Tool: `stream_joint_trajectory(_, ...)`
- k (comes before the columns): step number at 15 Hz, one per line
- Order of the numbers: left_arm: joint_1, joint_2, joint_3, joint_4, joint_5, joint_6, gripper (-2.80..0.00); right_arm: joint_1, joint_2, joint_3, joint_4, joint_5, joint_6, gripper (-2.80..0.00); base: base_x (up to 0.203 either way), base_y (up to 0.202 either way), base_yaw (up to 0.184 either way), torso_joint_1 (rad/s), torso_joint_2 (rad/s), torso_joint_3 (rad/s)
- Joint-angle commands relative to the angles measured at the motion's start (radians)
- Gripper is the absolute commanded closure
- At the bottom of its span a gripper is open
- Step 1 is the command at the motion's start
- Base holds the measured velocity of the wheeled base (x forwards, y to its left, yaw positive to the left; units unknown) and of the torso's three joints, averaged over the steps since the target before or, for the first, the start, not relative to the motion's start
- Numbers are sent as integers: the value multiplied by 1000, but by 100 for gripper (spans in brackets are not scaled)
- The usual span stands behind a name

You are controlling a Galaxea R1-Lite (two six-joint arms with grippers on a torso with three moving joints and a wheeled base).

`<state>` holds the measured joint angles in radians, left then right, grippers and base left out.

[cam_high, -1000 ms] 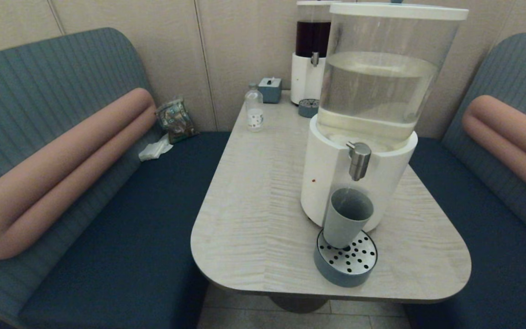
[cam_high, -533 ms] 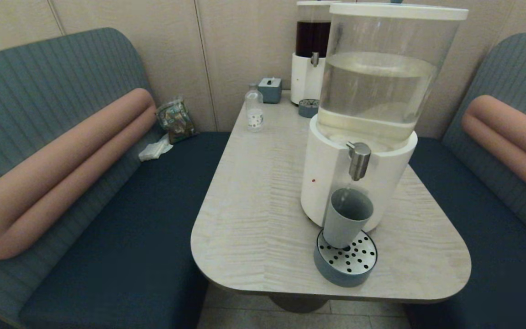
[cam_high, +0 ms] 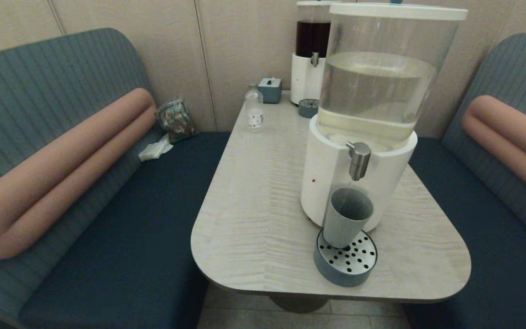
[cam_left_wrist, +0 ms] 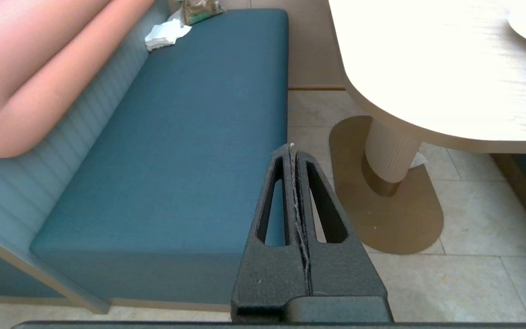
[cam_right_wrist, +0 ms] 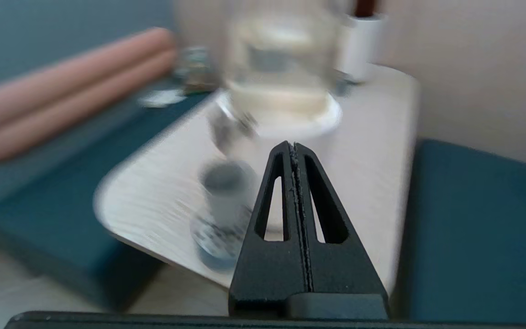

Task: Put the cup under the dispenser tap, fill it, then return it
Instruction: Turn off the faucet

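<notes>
Left gripper (cam_left_wrist: 293, 147): we see its two black fingers (cam_left_wrist: 274, 201) clenched flat together, nothing between them; it hangs low beside the table's edge, over the tiled floor (cam_left_wrist: 473, 219) and the near end of the blue bench seat (cam_left_wrist: 190, 137). It is out of the head view.

Right gripper (cam_right_wrist: 293, 146): we find its fingers (cam_right_wrist: 318, 201) pressed together and empty as well; it points toward the table from off its near right corner, apart from the cup. It too is out of the head view.

Cup (cam_high: 346, 218): the grey-blue tumbler stands upright on the back part of the round drip tray, directly under the tap, free of both grippers. A thin thread of liquid seems to run from the spout into it; we cannot make out the fill level. In the right wrist view it is only a smeared grey shape.

Dispenser tap (cam_high: 359, 160): the steel spout juts from the white base, just above the cup's mouth, not touching it.

Drip tray (cam_high: 356, 260): perforated steel top in a blue rim, close to the table's near edge; the cup covers part of its holes.

Big dispenser (cam_high: 381, 91): clear tank of pale liquid; its lid is cut off at the top.

Table (cam_high: 254, 219): pale wood grain, rounded corners; its pedestal shows best in the left wrist view.

Far end: a dark-red dispenser (cam_high: 311, 55), partly hidden behind the big tank, a small clear bottle (cam_high: 254, 109) and a small blue-grey box (cam_high: 270, 89).

Left bench: a crumpled white tissue (cam_high: 155, 149) and a packet (cam_high: 176, 119) whose print we cannot read.
</notes>
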<state>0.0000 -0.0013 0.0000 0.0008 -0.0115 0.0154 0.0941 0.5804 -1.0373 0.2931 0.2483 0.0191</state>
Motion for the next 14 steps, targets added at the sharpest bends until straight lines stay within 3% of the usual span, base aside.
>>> stream_joint_trajectory(1,0,1,0,-1,-1,0,0,37,258,-189,58,24,5,0,0,0,0,0,0,0)
stream_joint_trajectory(4,0,1,0,1,-1,0,0,145,534,-468,260,34,14,0,0,0,0,0,0,0)
stream_joint_trajectory(6,0,1,0,1,-1,0,0,229,707,-578,325,-11,19,0,0,0,0,0,0,0)
stream_joint_trajectory(9,0,1,0,0,-1,0,0,415,917,-723,363,-195,14,0,0,0,0,0,0,0)
stream_joint_trajectory(12,0,1,0,1,-1,0,0,464,1064,-894,378,-303,1,0,0,0,0,0,0,0)
stream_joint_trajectory(14,0,1,0,0,-1,0,0,471,1108,-902,382,-380,-89,0,0,0,0,0,0,0)
